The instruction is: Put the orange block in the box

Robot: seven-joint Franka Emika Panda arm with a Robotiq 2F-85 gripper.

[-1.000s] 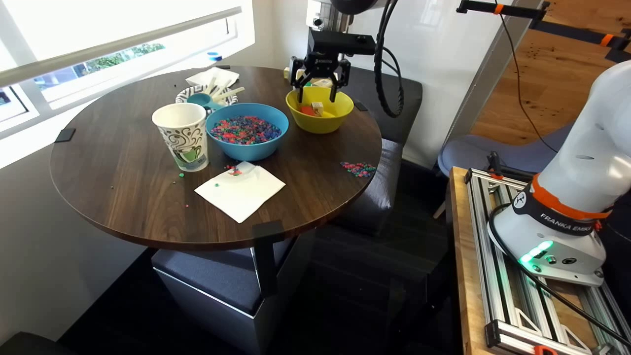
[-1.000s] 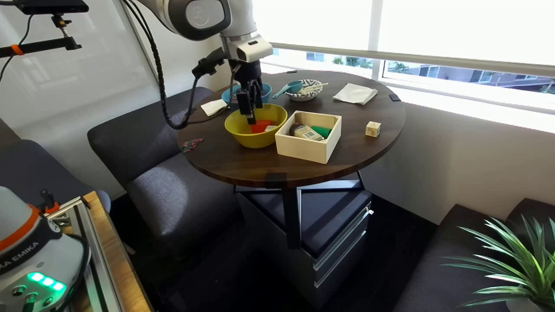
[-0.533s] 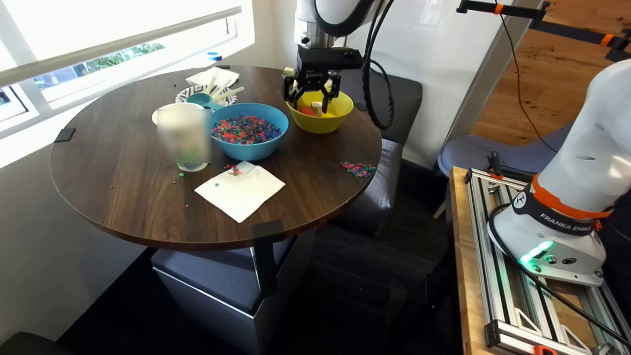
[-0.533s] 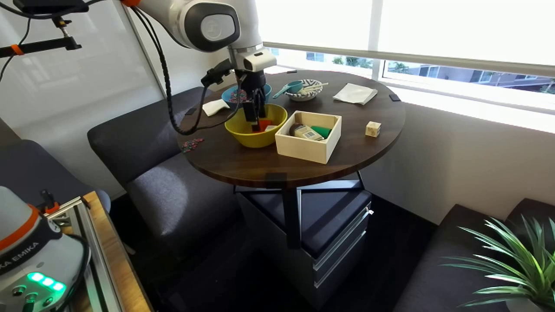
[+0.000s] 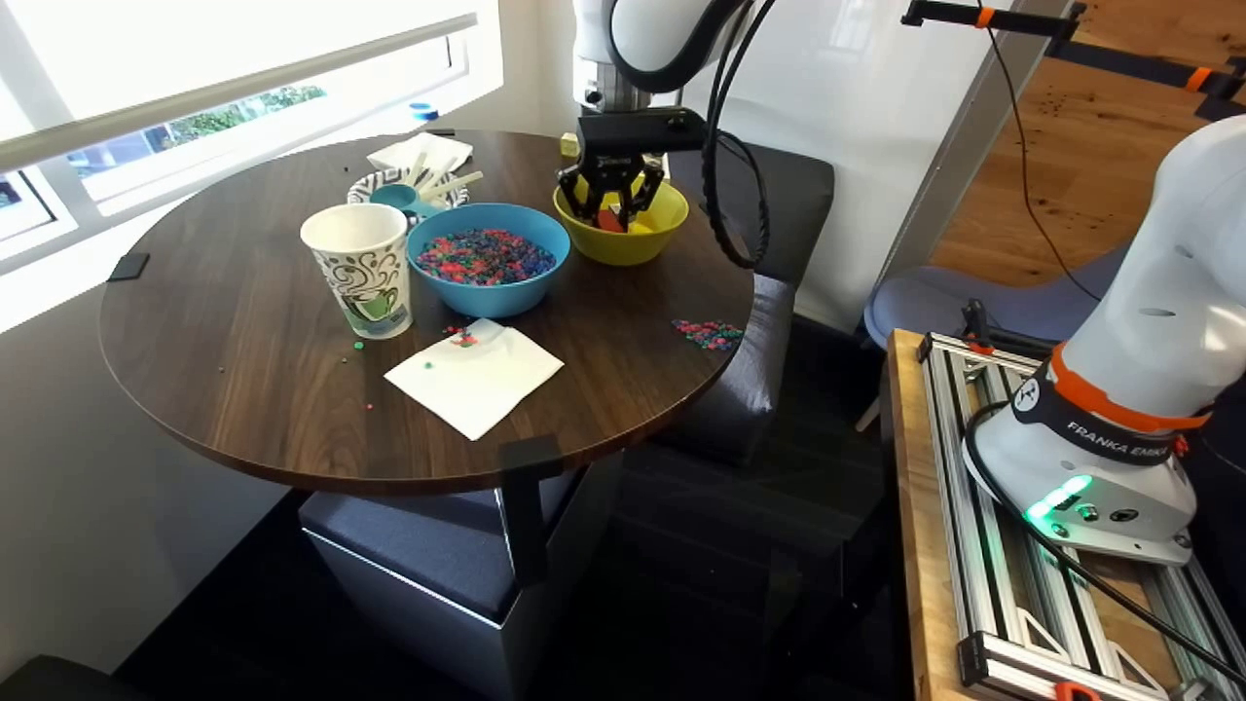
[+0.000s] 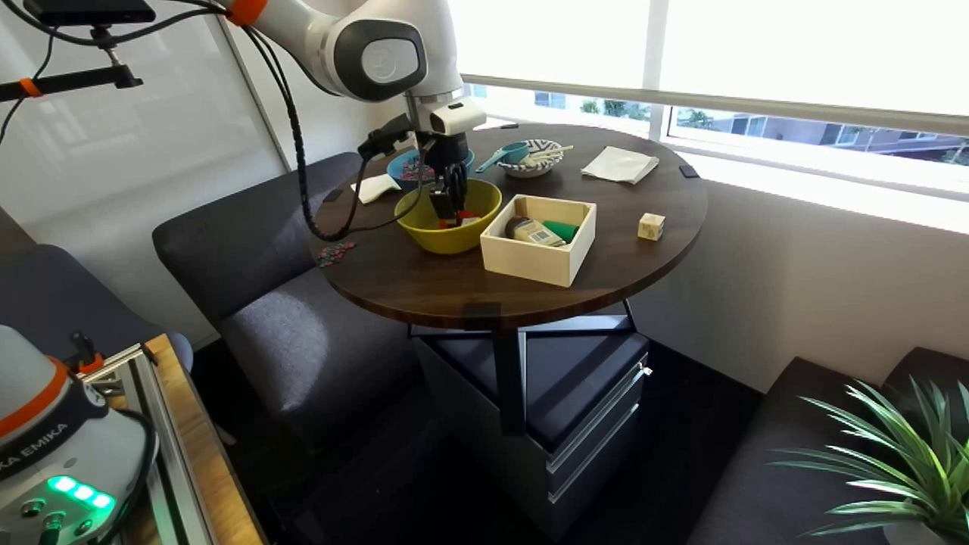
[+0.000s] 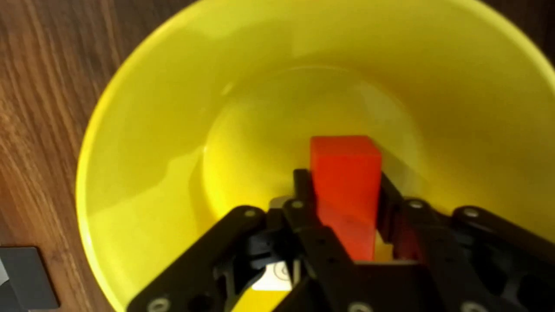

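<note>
Wrist view — block [image 7: 347, 190] in bowl [image 7: 138, 138].

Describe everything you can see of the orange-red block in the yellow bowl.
The orange-red block is a plain oblong with flat, smooth-looking faces and straight edges; its material is unclear. It is inside the yellow bowl and appears clamped by the gripper on two opposite sides. The gripper hides part of it; contact with the bowl's floor cannot be judged.

Block [image 7: 347, 186] in bowl [image 7: 143, 143]; box [image 6: 526, 259] beside bowl, on table [image 6: 628, 257].
</note>
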